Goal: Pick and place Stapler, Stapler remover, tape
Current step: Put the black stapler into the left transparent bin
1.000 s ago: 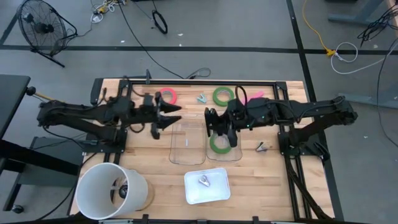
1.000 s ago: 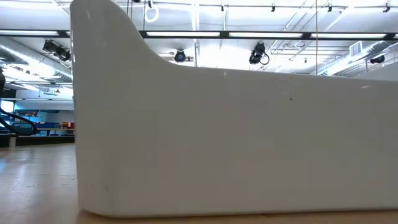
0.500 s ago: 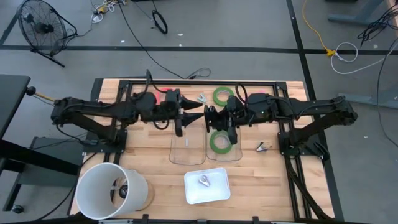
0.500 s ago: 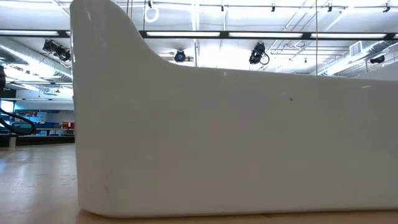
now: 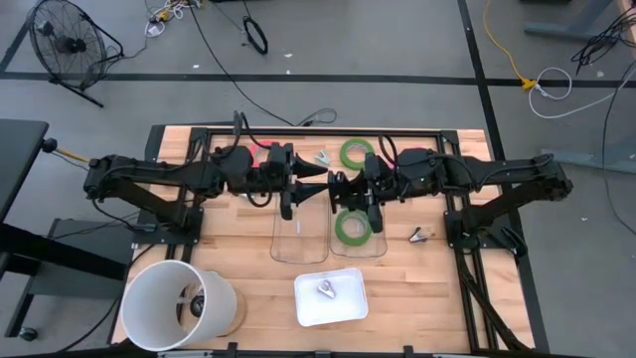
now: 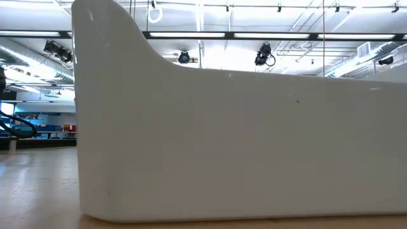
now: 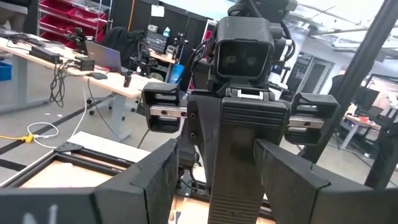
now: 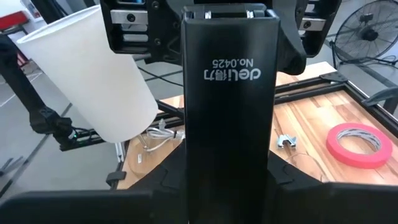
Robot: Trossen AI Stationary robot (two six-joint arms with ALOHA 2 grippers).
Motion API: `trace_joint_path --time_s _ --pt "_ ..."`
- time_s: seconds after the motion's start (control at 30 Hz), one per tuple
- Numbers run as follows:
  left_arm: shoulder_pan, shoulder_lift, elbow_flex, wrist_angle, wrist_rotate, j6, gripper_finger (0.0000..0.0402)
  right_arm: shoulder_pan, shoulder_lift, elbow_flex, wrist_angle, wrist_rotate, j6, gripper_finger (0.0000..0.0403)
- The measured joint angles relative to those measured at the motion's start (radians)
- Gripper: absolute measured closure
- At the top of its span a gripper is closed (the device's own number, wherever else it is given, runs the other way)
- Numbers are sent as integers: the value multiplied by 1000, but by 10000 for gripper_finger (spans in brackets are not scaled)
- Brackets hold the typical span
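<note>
Gripping a black stapler in the right gripper — jaws closed tight on its body, free end poking out forward. Hanging in the air high above the far edge of the clear tray, and aimed straight into the left gripper. Looks like a handover. Left fingers spread wide, one on each side of the stapler's end; touching it or not, cannot tell.

Handling, at a guess: rigid and boxy, with some weight from the metal inside. Smooth painted casing, so a bit slippery — best taken across the flat sides near mid-length, clear of the hinge, so as not to pop it open.

Inside the clear tray, a flat green tape ring, matte, open-centred. Beyond the tray's far edge, a second green ring and a small metal claw-shaped piece, likely a staple remover. Farther left of that, a red ring, half hidden under the left arm from above. Just left of the clear tray, a second clear tray. On its near side, a white tray with a small metal piece in it.
</note>
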Motion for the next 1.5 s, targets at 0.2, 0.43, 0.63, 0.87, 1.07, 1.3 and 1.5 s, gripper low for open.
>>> trace_joint_path --time_s 0.2,0.43,0.63,0.87,1.07,1.3,1.5 --pt "1 1 1 3 4 0 184 -22 -12 0 -3 3 -4 300" --pt "0 3 1 -1 14 1 184 -40 -19 0 5 -11 2 300" --pt "10 3 1 0 -1 1 184 -20 -16 -1 25 -37 15 300" --pt "13 1 1 -5 8 1 184 -17 -8 -1 30 -35 11 300" --pt "13 -1 0 -1 28 1 184 -25 15 0 40 -53 -12 300" --pt "14 0 0 8 37 0 184 -56 -6 0 34 -71 -20 300" --pt "13 1 0 5 55 1 184 -61 -10 0 16 -58 -26 300"
